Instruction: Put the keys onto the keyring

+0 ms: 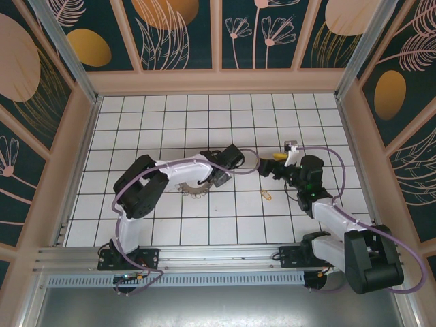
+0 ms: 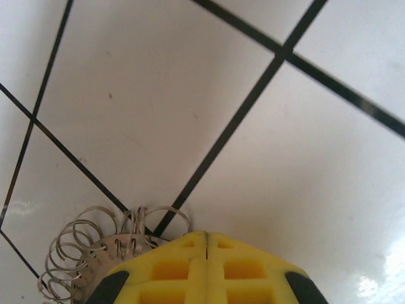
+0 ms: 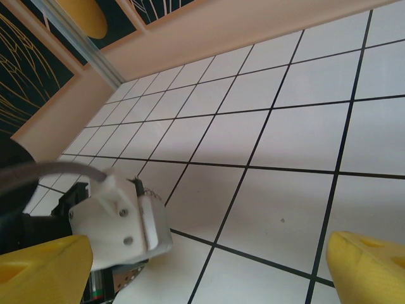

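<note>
A white tiled floor [image 1: 170, 122] ruled with dark grid lines is enclosed by walls [image 1: 184, 34] of dark teal panels painted with pale plants and orange discs. The left arm [image 1: 180, 167] is stretched across the middle of the floor, and the right arm [image 1: 334, 214] is bent up beside it.

The right gripper [image 3: 202, 278] is held spread wide above bare tiles. Its yellow fingers [image 3: 370, 266] are seen at opposite lower corners of the wrist view, and nothing is held between them. The left gripper [image 2: 206, 253] is held close to the floor with its yellow fingers [image 2: 253, 272] pressed flat together along a thin seam. No object is seen in that seam.

The keyring [image 2: 107, 250], a brown ring fringed with small silvery wire loops, is found just beside these closed jaws, on their left. Its rim is partly covered by the left finger, and it is not pinched. The key [image 1: 267, 195], a tiny yellow-tan piece, is seen lying on a tile apart from both pairs of jaws, nearer the right ones, on the side toward the arm bases.
</note>
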Motion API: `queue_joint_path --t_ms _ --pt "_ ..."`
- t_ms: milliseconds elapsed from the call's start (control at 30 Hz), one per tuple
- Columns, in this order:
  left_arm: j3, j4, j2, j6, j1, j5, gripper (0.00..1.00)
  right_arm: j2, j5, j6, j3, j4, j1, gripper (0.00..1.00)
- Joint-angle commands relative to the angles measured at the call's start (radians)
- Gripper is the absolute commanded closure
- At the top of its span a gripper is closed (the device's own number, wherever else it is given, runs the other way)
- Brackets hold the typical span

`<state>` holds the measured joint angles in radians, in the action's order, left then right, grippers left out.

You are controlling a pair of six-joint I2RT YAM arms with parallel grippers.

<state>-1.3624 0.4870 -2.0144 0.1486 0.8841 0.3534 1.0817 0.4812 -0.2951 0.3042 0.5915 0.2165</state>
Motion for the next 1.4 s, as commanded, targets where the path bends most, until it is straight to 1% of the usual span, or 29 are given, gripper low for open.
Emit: queue_joint_path --t_ms 0,133,233,367,500,700,733,800,833,900,1000,1167,1267,1367 --pt "-0.036 0.034 0.069 -0.048 -0.018 -0.105 1.0 -0.014 0.02 -0.004 -0.016 0.032 -0.008 0.05" --pt "-0.026 0.022 0.153 -0.083 -0.045 -0.218 1.0 -0.018 0.02 -0.004 -0.017 0.033 -0.009 0.05" --pt "-0.01 0.004 0.209 -0.109 -0.06 -0.28 1.0 -0.017 0.026 -0.008 -0.018 0.039 -0.01 0.05" --pt "0.02 -0.03 0.274 -0.137 -0.073 -0.339 1.0 -0.011 0.04 -0.018 -0.022 0.052 -0.011 0.05" --pt "0.068 -0.08 0.341 -0.144 -0.082 -0.376 1.0 -0.009 0.079 -0.037 -0.031 0.091 -0.014 0.05" --pt "0.099 -0.1 0.352 -0.162 -0.087 -0.435 1.0 0.005 0.084 -0.054 -0.039 0.112 -0.019 0.05" --pt "0.096 -0.095 0.342 -0.164 -0.087 -0.449 0.98 0.007 0.086 -0.059 -0.039 0.114 -0.022 0.05" --pt "0.091 -0.09 0.324 -0.165 -0.087 -0.465 0.81 0.013 0.088 -0.065 -0.041 0.116 -0.025 0.05" --pt "0.089 -0.088 0.311 -0.163 -0.087 -0.468 0.7 0.013 0.086 -0.066 -0.044 0.118 -0.025 0.05" --pt "0.083 -0.09 0.28 -0.159 -0.088 -0.477 0.59 0.011 0.085 -0.071 -0.051 0.118 -0.028 0.05" --pt "0.067 -0.091 0.236 -0.151 -0.085 -0.512 0.56 0.01 0.083 -0.075 -0.057 0.12 -0.03 0.05" --pt "0.001 -0.069 0.14 -0.169 -0.074 -0.489 0.56 0.013 0.084 -0.076 -0.059 0.121 -0.034 0.05" --pt "-0.076 -0.008 0.069 -0.21 -0.046 -0.375 0.58 0.014 0.083 -0.075 -0.059 0.121 -0.034 0.05" --pt "-0.132 0.041 0.03 -0.286 -0.036 -0.31 0.6 0.03 0.078 -0.07 -0.057 0.117 -0.036 0.05"
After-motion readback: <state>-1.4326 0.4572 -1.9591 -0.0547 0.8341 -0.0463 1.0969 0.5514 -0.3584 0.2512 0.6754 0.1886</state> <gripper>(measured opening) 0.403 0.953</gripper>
